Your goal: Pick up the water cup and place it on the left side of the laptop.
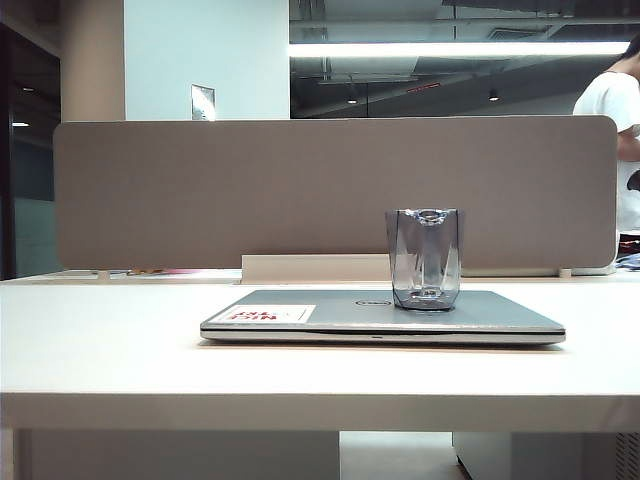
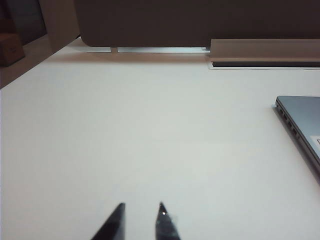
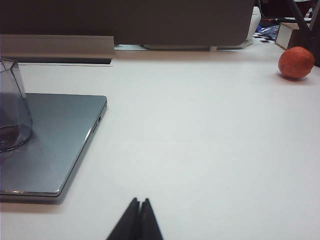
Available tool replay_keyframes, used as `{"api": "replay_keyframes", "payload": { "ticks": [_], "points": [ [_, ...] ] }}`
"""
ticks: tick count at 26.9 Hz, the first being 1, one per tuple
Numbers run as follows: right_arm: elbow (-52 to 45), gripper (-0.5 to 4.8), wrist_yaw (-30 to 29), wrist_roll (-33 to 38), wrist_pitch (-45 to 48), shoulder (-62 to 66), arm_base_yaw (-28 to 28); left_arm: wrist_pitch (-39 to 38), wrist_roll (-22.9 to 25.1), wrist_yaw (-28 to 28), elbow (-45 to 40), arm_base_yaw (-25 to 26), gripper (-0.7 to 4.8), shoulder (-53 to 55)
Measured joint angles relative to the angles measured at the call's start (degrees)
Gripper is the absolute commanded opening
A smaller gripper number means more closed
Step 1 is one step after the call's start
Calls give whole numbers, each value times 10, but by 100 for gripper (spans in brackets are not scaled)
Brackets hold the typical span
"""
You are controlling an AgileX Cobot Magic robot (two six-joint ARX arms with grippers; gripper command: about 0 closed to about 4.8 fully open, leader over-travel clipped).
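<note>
White desk (image 1: 100,340) fronts a grey partition (image 1: 200,190). On the closed laptop (image 1: 480,312), right of centre, stands the water cup (image 1: 424,257). Left gripper (image 2: 141,220) hovers left of the laptop, tips slightly parted, empty; right gripper (image 3: 140,220), off to the laptop's right, is pinched together. Whichever arm goes should spread wide and grip the cup low, upright.

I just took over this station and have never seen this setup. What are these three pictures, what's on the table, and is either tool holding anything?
It is a two-armed robot. One camera faces the table from the front; the other two ride on the wrists. A closed laptop lies there with the water cup standing upright on its lid. An orange ball sits far off on the right arm's side. The left tool hovers slightly open over bare table beside the laptop; the right tool is shut. Neither holds anything.
</note>
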Motion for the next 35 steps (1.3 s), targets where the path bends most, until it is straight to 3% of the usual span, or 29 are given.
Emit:
{"api": "replay_keyframes", "payload": {
  "ticks": [22,26,35],
  "points": [
    [0,-5,-13,6,0,0,0,0,0,11,0,0,75,0],
    [0,-5,-60,35,0,0,0,0,0,11,0,0,75,0],
    [0,-5,-285,76,0,0,0,0,0,43,0,0,43,0]
  ]
}}
